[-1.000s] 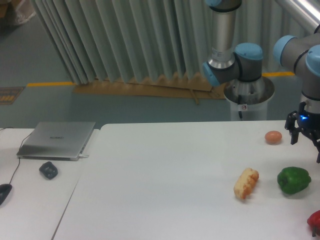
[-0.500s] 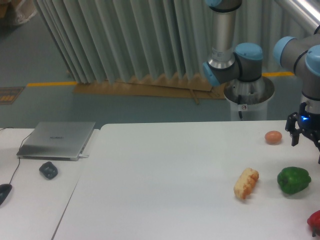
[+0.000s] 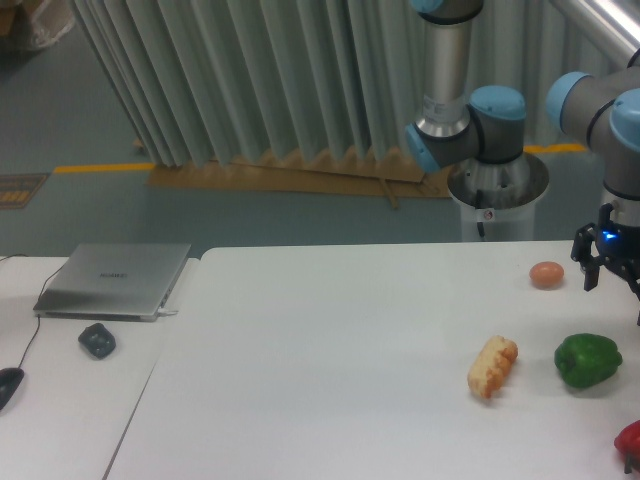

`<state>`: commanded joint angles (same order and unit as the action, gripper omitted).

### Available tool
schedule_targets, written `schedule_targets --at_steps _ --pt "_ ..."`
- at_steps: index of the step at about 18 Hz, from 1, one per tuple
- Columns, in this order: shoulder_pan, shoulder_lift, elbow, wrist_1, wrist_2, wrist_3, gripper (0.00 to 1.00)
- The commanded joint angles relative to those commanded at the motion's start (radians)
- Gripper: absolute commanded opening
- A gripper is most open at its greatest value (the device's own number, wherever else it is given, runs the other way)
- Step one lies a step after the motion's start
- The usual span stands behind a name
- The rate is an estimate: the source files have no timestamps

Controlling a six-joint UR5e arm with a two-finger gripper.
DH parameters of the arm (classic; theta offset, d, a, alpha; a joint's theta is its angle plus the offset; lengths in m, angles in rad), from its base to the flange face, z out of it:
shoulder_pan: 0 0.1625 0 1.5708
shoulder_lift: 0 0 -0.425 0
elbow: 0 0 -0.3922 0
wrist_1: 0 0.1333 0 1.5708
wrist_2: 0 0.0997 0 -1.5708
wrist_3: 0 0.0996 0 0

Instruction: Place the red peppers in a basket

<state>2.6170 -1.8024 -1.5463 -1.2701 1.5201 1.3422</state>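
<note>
Our pincer (image 3: 612,272) has slid a tiny bit right and hangs open, holding nothing, above the counter (image 3: 330,350). The red pepper (image 3: 630,443) sits untouched at the bottom right corner. We see no basket.

red pepper (image 3: 630,444) mostly cut off at right edge; end effector (image 3: 610,262) partly cropped, finger spacing unclear

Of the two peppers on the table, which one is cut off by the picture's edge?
The red pepper at the lower right corner, only partly in view. The green pepper lies fully visible, above it in the picture.
</note>
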Motion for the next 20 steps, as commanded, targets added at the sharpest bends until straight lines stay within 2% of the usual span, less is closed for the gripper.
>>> schedule_targets --at_steps 4,8,12,15,18,20 --pt "-0.002 -0.002 -0.002 0.002 0.032 -0.027 1.0" --pt "-0.005 -0.011 0.009 0.012 0.029 -0.201 1.0" --pt "-0.018 -0.043 0.026 0.124 0.04 -0.299 1.0" --pt "-0.032 -0.089 0.084 0.167 0.066 -0.304 1.0" --pt "-0.067 -0.141 0.094 0.23 0.127 -0.301 1.0" --pt "-0.083 -0.176 0.098 0.242 0.202 -0.298 1.0"
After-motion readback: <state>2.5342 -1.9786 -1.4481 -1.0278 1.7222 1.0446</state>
